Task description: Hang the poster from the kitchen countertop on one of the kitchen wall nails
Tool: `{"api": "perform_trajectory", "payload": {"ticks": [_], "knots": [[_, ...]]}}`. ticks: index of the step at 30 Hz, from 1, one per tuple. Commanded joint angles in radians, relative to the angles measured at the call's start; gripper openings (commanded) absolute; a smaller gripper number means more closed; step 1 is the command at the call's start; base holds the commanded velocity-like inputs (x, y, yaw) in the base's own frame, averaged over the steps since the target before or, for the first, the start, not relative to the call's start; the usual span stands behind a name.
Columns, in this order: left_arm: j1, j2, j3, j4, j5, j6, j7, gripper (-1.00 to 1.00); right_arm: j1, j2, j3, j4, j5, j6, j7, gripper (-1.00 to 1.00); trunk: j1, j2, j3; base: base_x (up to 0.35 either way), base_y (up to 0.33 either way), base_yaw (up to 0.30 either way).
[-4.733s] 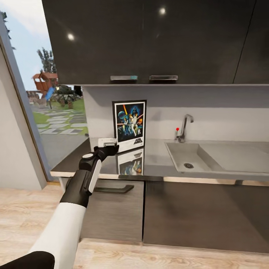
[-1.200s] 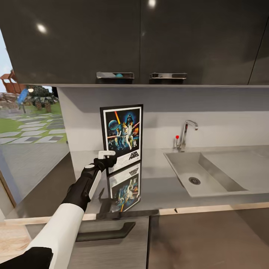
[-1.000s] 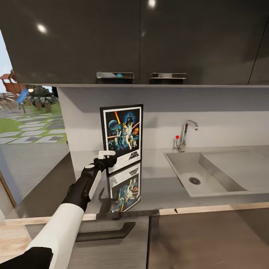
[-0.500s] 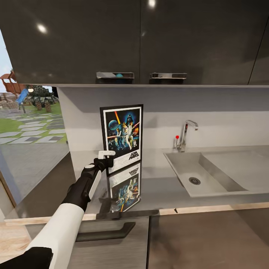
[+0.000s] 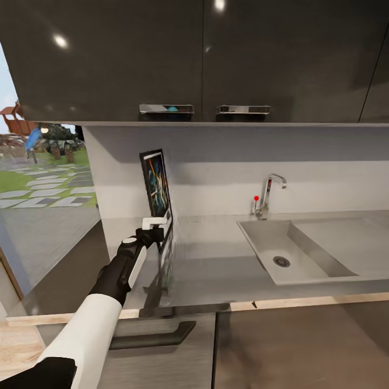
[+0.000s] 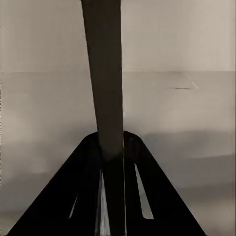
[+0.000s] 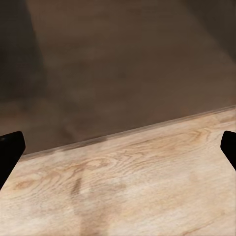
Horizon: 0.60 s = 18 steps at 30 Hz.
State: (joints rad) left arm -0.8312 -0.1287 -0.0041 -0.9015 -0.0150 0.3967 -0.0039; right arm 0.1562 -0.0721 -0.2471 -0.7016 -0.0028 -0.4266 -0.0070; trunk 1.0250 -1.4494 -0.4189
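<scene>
Poster (image 5: pixel 156 187) upright near tabletop (image 5: pixel 227 259) back wall, turned nearly edge-on to me. My left hand (image 5: pixel 156 233) clamps its lower edge. Right hand (image 7: pixel 118 147) spread apart over wood floor (image 7: pixel 147 187).

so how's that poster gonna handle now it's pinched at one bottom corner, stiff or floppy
Probably stiff: the poster keeps straight edges though the left gripper clamps only its lower edge. Likely to swing or twist, since it stands tall above that low grip. Seen edge-on it is thin, so probably light.
</scene>
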Motion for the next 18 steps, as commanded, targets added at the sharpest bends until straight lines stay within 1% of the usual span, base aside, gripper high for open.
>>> {"api": "perform_trajectory", "payload": {"ticks": [1, 9, 10, 18], "knots": [[0.0, 0.0, -0.001, -0.002, -0.004, 0.005, -0.002, -1.0, 0.0, 0.0, 0.0, -0.001, 0.0, -0.001, -0.001, 1.0, 0.0, -0.001, -0.001, 0.0, 0.0, 0.0], [-0.001, 0.0, -0.001, -0.006, -0.003, 0.005, -0.002, -1.0, 0.0, 0.0, 0.0, -0.001, 0.0, -0.001, -0.001, 1.0, 0.0, -0.001, -0.001, 0.0, 0.0, 0.0], [0.0, -0.001, -0.001, -0.055, -0.003, 0.015, -0.004, -1.0, 0.0, 0.0, 0.0, -0.001, 0.0, -0.001, -0.001, 1.0, 0.0, -0.001, -0.001, 0.0, 0.0, 0.0], [0.0, -0.002, -0.002, -0.084, -0.003, 0.019, -0.005, -1.0, 0.0, 0.0, 0.0, -0.001, 0.0, -0.001, -0.001, 1.0, 0.0, -0.001, -0.001, 0.0, 0.0, 0.0]]}}
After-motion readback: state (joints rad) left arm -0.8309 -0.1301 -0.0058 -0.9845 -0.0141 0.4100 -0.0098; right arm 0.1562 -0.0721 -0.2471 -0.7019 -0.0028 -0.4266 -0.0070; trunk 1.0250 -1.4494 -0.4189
